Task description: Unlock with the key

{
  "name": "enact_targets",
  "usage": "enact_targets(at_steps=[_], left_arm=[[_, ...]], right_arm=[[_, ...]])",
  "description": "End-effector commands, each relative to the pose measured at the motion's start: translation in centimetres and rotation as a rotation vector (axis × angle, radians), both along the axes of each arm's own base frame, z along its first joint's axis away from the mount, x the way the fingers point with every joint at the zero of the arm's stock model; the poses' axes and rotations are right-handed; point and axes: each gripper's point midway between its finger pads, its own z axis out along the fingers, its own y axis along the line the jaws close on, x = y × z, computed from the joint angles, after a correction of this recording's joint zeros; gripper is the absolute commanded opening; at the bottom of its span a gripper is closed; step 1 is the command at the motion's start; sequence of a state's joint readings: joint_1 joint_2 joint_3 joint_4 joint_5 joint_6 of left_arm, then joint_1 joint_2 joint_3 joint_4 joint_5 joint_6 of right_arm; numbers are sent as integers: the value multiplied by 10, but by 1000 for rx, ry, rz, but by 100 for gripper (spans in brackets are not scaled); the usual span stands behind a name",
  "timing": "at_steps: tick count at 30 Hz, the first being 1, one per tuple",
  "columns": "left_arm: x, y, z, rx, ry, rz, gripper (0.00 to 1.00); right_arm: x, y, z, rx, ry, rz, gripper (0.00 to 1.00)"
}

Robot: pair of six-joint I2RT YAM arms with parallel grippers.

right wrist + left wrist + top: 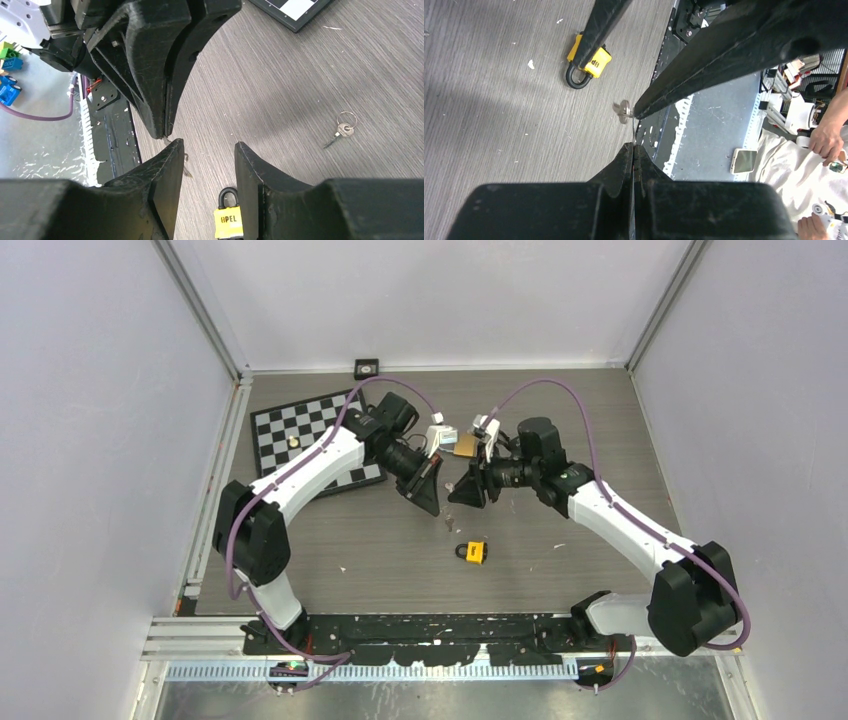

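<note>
My left jaws are clamped tight on the key. My right jaws face them, part open and gripping nothing. The yellow padlock lies on the bench, at five o'clock from both.

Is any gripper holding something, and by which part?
The left gripper pinches a key by its blade tip, round head sticking out. The right gripper is open and empty.
</note>
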State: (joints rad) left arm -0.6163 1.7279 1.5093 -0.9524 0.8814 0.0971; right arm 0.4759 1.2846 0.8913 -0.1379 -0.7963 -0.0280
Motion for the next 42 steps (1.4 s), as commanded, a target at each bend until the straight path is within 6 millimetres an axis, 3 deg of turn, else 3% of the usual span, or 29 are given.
enact_targets(at_steps=[1, 10, 18, 32, 42], left_arm=[[-4, 1, 21, -68, -106, -45, 0], [-10, -1, 29, -150, -152, -110, 0], [-12, -3, 30, -166, -139, -120, 0], [-10, -3, 29, -157, -150, -110, 0], [-9, -2, 28, -154, -157, -106, 0]], right_arm=[[-11, 3, 34, 90, -73, 87, 49], [-25, 13, 36, 152, 15, 189, 50], [-28, 16, 34, 155, 34, 207, 40], [-36, 19, 21, 118, 50, 251, 32], [-36, 19, 20, 115, 54, 253, 18]])
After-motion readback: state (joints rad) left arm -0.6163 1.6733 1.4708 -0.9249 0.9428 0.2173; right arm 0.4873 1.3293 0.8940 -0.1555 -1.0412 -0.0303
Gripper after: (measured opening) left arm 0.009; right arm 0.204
